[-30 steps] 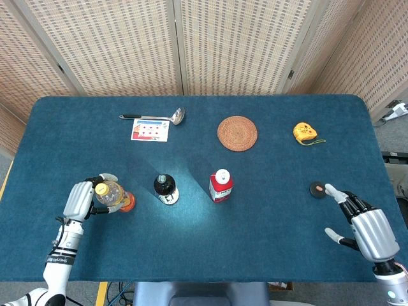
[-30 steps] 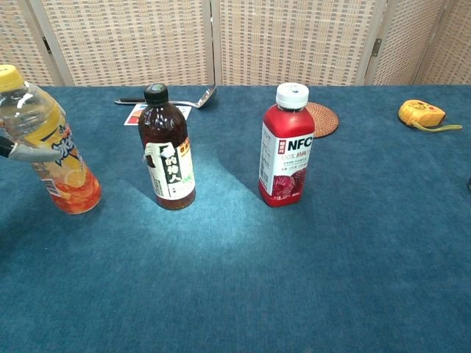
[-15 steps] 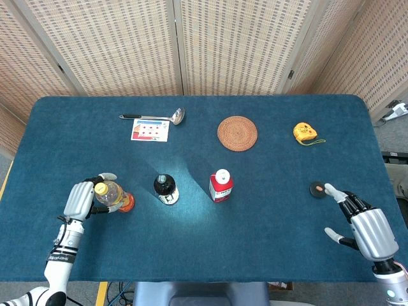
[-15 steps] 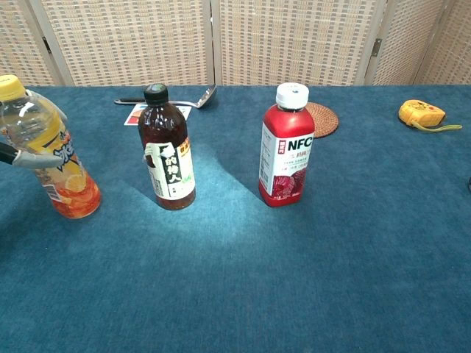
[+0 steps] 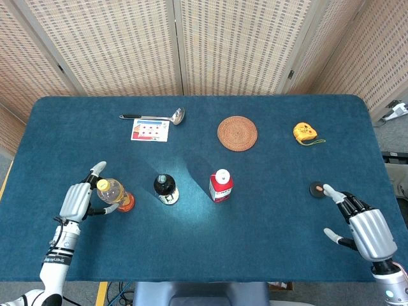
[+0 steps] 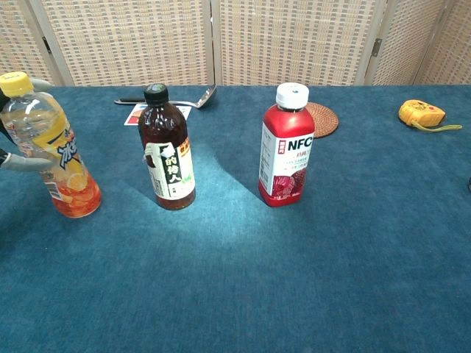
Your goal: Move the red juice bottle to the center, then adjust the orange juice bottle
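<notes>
A blue cloth table is filling the frame. At lower right the right hand is resting open, empty. At lower left the left hand is spreading open beside the upright orange juice bottle, seemingly letting go. The red juice bottle is standing at center, so the task looks nearly finished; bare cloth is lying all around.

Your left hand is sitting just left of the orange juice bottle, fingers spreading apart and holding nothing; whether a fingertip is touching it is unclear. Your right hand is resting far to the right of that bottle, fingers fanning out, gripping nothing, forearm running toward the near edge.
</notes>
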Robot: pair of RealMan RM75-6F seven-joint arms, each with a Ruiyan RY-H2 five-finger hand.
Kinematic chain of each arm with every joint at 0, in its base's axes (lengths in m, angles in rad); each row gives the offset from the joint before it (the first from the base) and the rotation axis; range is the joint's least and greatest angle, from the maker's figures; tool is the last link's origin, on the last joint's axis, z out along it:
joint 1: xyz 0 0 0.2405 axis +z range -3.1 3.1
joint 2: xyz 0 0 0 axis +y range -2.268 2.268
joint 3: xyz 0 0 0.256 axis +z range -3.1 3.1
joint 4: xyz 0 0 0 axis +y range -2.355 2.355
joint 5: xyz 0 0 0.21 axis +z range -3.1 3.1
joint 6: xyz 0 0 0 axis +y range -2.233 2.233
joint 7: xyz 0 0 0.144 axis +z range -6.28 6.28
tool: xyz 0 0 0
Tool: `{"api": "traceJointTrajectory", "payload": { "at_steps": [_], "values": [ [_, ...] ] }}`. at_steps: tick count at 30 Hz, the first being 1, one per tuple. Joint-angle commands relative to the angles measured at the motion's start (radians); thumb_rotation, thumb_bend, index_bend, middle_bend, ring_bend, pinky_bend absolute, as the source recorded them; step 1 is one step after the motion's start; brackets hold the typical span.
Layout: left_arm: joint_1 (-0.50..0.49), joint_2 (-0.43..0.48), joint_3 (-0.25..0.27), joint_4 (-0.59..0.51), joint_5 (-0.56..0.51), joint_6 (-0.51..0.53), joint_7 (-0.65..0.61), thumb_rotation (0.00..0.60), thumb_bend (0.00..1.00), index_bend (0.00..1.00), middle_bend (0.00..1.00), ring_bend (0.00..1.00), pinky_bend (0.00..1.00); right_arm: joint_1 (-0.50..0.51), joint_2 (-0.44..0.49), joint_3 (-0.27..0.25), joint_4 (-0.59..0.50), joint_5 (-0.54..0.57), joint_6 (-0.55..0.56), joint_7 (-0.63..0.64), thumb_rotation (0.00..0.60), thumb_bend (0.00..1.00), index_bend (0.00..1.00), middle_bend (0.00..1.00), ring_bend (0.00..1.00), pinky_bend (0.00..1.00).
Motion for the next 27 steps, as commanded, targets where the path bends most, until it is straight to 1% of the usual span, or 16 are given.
{"api": "traceJointTrajectory", "payload": {
  "at_steps": [1, 8, 11, 17, 20, 24, 27],
  "values": [
    [0.008, 0.015, 0.007, -0.016, -0.002, 0.007, 0.017, 0.6, 0.05, 0.0, 0.06, 0.25, 0.35, 0.0, -0.001, 0.002, 0.0, 0.005, -0.003, -0.003, 0.6, 0.0, 0.12, 0.28, 0.24, 0.55],
    [0.037, 0.105, 0.046, -0.099, -0.024, 0.011, 0.128, 0.6, 0.04, 0.0, 0.06, 0.22, 0.35, -0.006, 0.001, 0.01, -0.012, 0.039, -0.019, -0.038, 0.6, 0.0, 0.12, 0.28, 0.24, 0.55],
    [0.059, 0.135, 0.062, -0.124, -0.009, 0.045, 0.159, 0.6, 0.05, 0.0, 0.06, 0.21, 0.35, -0.007, 0.008, 0.014, -0.023, 0.062, -0.034, -0.057, 0.6, 0.0, 0.12, 0.28, 0.24, 0.55],
    [0.119, 0.188, 0.112, -0.15, 0.032, 0.128, 0.242, 0.6, 0.04, 0.01, 0.06, 0.18, 0.35, -0.006, 0.012, 0.034, -0.036, 0.127, -0.07, -0.1, 0.6, 0.0, 0.12, 0.28, 0.24, 0.55],
    [0.158, 0.207, 0.144, -0.153, 0.071, 0.185, 0.287, 0.6, 0.04, 0.07, 0.06, 0.17, 0.35, -0.001, 0.015, 0.049, -0.04, 0.175, -0.098, -0.123, 0.6, 0.0, 0.12, 0.29, 0.24, 0.55],
    [0.205, 0.231, 0.189, -0.155, 0.152, 0.246, 0.266, 0.6, 0.04, 0.07, 0.06, 0.17, 0.35, 0.004, 0.017, 0.07, -0.044, 0.241, -0.131, -0.152, 0.6, 0.0, 0.12, 0.29, 0.24, 0.55],
    [0.235, 0.251, 0.214, -0.157, 0.197, 0.283, 0.262, 0.6, 0.04, 0.08, 0.08, 0.17, 0.35, 0.009, 0.026, 0.078, -0.054, 0.285, -0.165, -0.167, 0.6, 0.0, 0.12, 0.3, 0.24, 0.55]
  ]
}}
